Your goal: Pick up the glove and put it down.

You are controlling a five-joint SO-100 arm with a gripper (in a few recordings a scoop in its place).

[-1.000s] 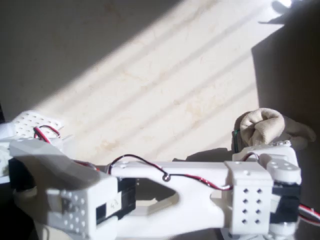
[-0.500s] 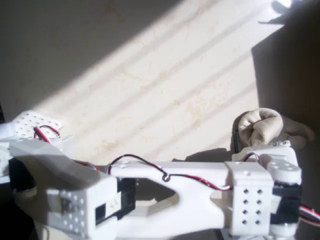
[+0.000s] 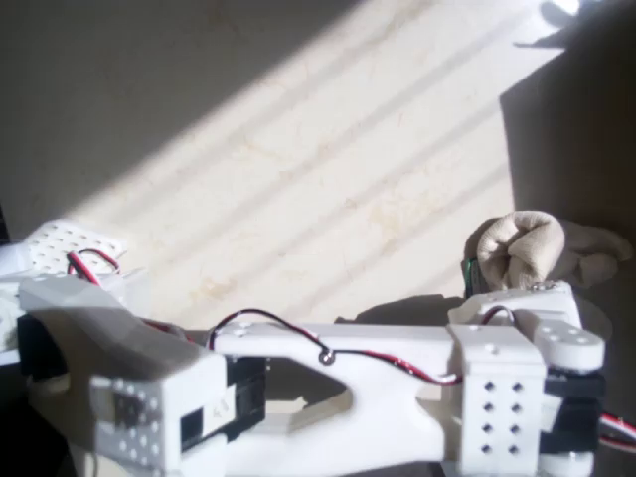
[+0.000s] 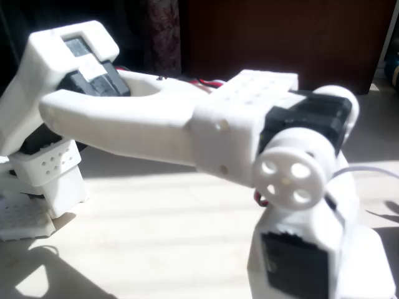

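Note:
In the overhead view the cream-beige glove (image 3: 532,248) is bunched into a lump at the right, half in sunlight and half in shadow. The white arm reaches across the bottom of that view. Its gripper (image 3: 517,293) points at the glove from directly below it in the picture. The wrist head covers the fingers, and the glove's lower edge disappears under it, but the gripper is opening. In the fixed view the gripper head (image 4: 312,261) stands large at the lower right, with its fingers below the frame.
A small green piece (image 3: 468,273) shows at the glove's left edge. A white perforated block (image 3: 70,246) sits at the left by the arm's base (image 4: 47,171). Sunlit pale tabletop (image 3: 328,179) spreads across the middle, with deep shadow at the far right.
The wrist head has grown larger and dropped lower in the overhead picture. The glove has shifted slightly up and to the right with it, and the shadow beneath has widened.

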